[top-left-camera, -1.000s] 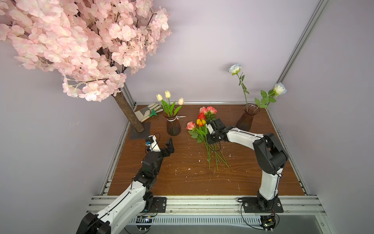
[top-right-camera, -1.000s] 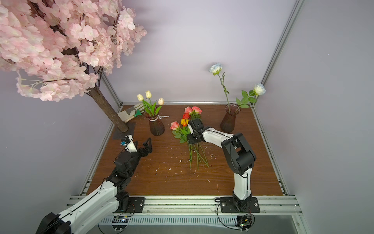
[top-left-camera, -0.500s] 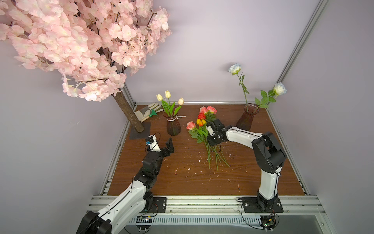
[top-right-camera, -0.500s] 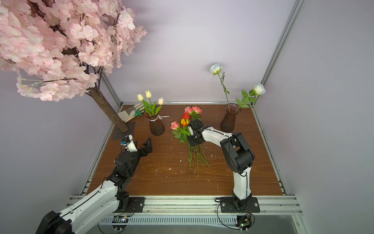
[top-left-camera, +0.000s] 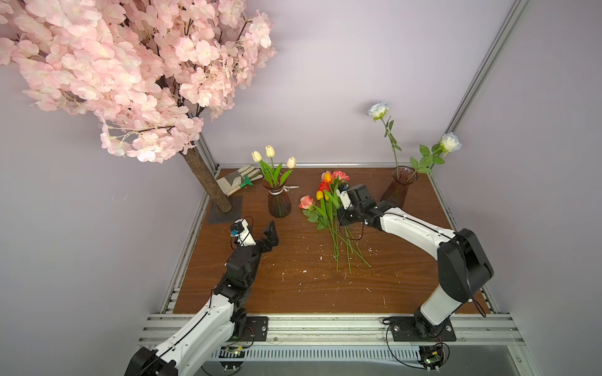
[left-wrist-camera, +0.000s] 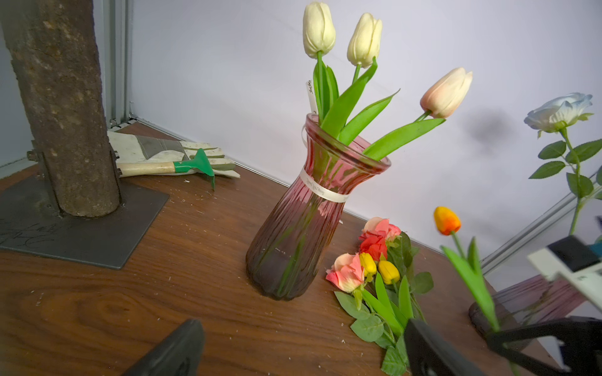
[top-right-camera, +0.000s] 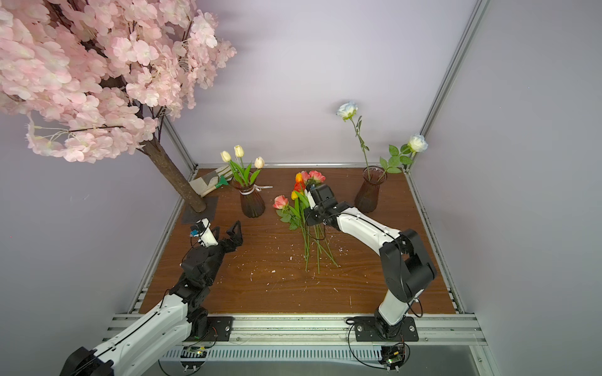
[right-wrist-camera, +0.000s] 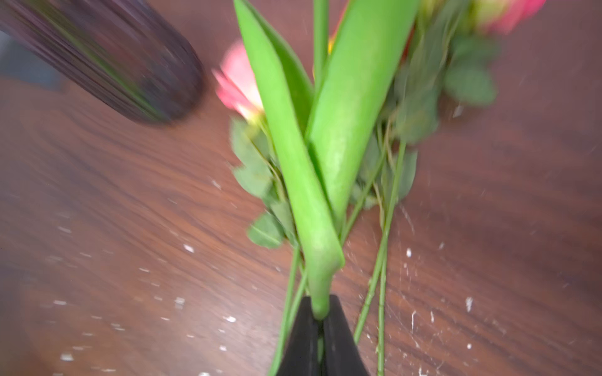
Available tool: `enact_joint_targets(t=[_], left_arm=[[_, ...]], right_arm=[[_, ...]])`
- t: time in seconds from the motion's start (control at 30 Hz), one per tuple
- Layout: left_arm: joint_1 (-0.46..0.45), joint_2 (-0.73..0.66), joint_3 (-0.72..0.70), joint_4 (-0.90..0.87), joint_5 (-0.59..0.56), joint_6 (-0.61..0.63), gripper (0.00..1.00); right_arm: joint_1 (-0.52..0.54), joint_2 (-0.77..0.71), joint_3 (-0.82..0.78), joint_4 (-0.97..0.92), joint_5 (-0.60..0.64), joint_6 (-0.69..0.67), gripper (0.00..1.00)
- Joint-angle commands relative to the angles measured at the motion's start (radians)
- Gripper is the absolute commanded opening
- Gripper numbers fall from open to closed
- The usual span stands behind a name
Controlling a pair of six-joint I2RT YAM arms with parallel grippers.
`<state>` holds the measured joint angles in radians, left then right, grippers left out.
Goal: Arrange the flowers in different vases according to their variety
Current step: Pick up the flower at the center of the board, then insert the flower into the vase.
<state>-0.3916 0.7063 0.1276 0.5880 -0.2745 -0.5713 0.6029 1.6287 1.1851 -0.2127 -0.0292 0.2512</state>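
Right arm (top-left-camera: 413, 228) stretched low, right end effector (right-wrist-camera: 321, 322) pinching orange tulip (left-wrist-camera: 447, 221), left end effector (left-wrist-camera: 303, 325) gaping, empty

In both top views we look down from high in front of the white-ribboned reddish ribbed glass vase (top-left-camera: 279, 203). Our left wrist camera faces that vase low and near; our right one, nearer, looks along a green leafy tulip stem (right-wrist-camera: 317, 286), sharing the pink rose (right-wrist-camera: 239, 84) beside that vase.
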Motion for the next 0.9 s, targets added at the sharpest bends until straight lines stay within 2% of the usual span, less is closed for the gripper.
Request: enact_joint_targets(t=[0.0,0.27,0.37,0.53,0.87], left_arm=[[0.020,-0.008,-0.012,0.026,-0.004,-0.027,0.99],[0.031,-0.002,-0.023,0.046,0.005,-0.040,0.99],[0.034,-0.003,-0.028,0.049,0.003,-0.039,0.99],[0.040,-0.017,-0.038,0.054,0.000,-0.032,0.99],[0.045,-0.013,-0.043,0.064,-0.001,-0.031,0.99]], right_arm=[[0.008,-0.090,-0.029,0.201,-0.080,0.058,0.00],[0.033,-0.138,-0.084,0.628,-0.238,0.219,0.00],[0.074,-0.129,-0.064,0.754,-0.213,0.232,0.00],[0.148,-0.079,0.030,0.860,-0.119,0.171,0.00],[0.211,0.169,0.310,0.973,-0.036,0.073,0.00]])
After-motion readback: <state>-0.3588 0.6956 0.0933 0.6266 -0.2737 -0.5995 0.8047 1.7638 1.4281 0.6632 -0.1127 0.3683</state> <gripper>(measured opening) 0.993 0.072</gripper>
